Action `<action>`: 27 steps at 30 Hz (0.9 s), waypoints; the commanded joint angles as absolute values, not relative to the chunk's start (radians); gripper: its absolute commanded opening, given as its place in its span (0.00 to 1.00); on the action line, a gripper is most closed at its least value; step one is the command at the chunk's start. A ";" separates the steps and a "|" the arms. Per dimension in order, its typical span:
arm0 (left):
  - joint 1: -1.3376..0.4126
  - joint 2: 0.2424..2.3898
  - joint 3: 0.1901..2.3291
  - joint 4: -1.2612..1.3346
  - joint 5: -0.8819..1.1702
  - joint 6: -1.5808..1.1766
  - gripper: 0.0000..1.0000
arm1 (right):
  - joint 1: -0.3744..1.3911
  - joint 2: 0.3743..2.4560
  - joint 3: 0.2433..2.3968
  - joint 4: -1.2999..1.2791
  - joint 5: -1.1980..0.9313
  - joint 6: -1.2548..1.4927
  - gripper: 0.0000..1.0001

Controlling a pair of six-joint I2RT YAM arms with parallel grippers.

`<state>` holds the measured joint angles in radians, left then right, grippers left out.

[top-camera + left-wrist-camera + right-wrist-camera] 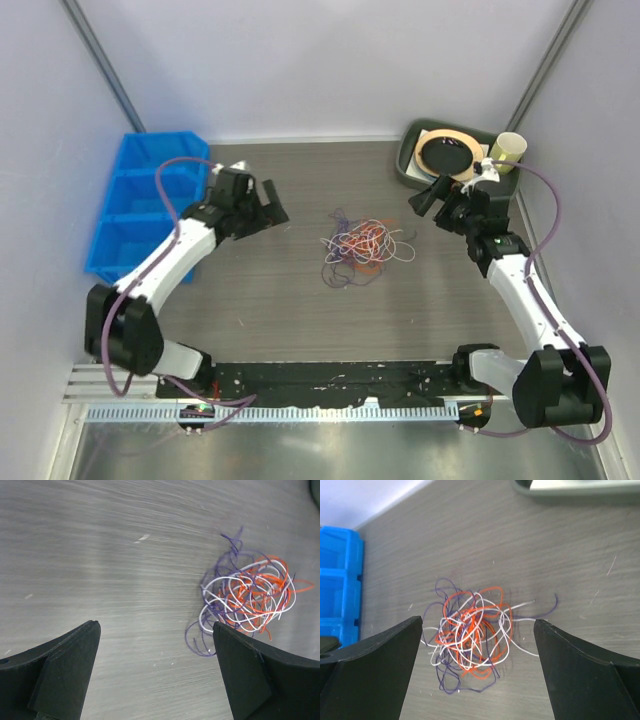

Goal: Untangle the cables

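The cables (361, 248) are thin orange-red, white and purple wires in one loose tangle at the middle of the table. My left gripper (272, 206) hovers to their left, open and empty; in the left wrist view the cables (246, 596) lie ahead to the right, with one purple loop just beside the right finger (250, 675). My right gripper (424, 196) hovers to their right, open and empty. In the right wrist view the cables (473, 635) lie on the table between and beyond the two fingers (375, 670), apart from both.
A blue compartment bin (140, 205) stands at the table's left edge. A dark green tray (411, 160) with a round black-and-tan object and a yellow-green cup (506, 150) stands at the back right corner. Grey walls close in the back and sides.
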<state>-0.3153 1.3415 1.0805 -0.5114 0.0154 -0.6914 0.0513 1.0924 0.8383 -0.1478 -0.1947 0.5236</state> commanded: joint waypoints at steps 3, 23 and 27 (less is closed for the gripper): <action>-0.492 1.644 1.317 -0.422 0.075 -0.589 1.00 | 0.061 1.173 0.805 -0.112 -0.304 0.529 1.00; -0.615 1.999 1.582 -0.449 0.137 -0.597 0.00 | 0.339 1.618 0.989 -0.008 -0.131 0.529 0.11; -0.611 1.823 1.448 -0.457 -0.128 -0.595 0.00 | 0.321 1.539 0.983 -0.108 0.069 0.488 0.01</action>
<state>-0.6144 2.0354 1.5291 -0.4606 0.1139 -0.5980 0.3386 1.6287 0.9447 -0.0666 -0.1146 0.5255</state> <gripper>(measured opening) 0.022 0.045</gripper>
